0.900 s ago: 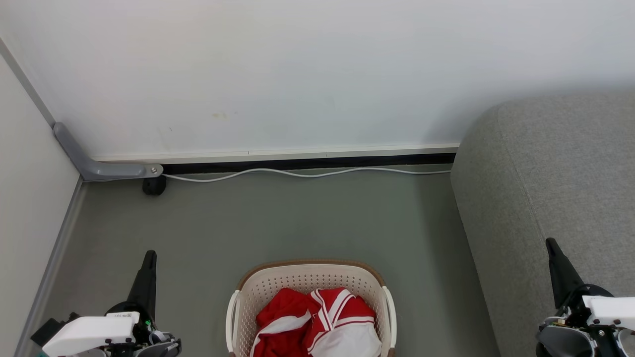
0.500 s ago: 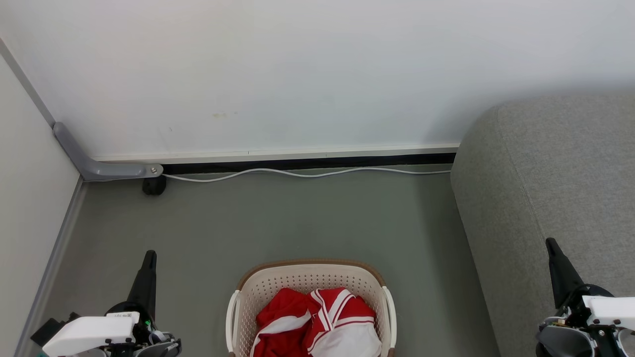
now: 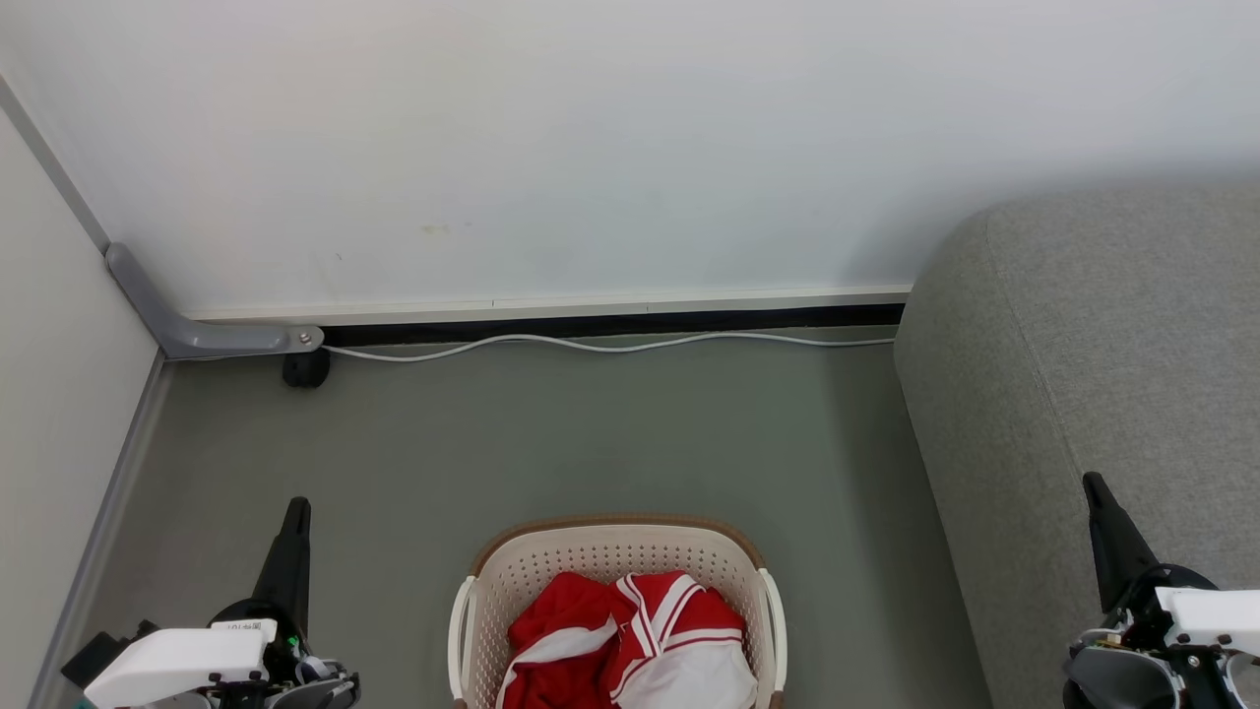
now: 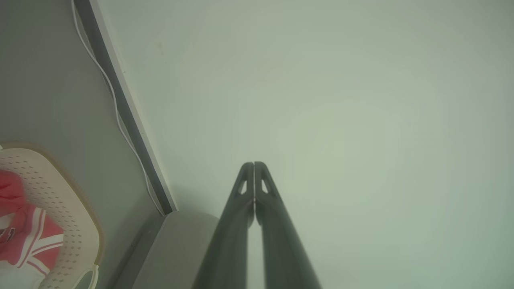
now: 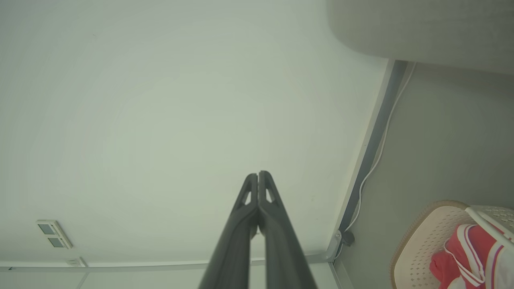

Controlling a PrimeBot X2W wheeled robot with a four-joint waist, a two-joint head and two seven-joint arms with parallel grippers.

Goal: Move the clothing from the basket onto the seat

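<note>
- Left gripper (image 3: pixel 294 507), lower left: fingers pressed together, holding nothing.
- Clothing (image 3: pixel 630 630) heaped in basket (image 3: pixel 615 527), bottom centre; pile cut by frame edge, possibly two pieces. Soft, light, will drape; pinch a raised fold on top.
- Seat (image 3: pixel 1083 345), right: drop target.
- Right gripper (image 3: pixel 1091 484), lower right: closed, empty.

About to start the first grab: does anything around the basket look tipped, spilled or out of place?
Nothing stands out. The basket stands upright on the floor, the clothing bunched inside, none over the visible rim. A white cable lies along the foot of the wall, apart from the basket.
</note>
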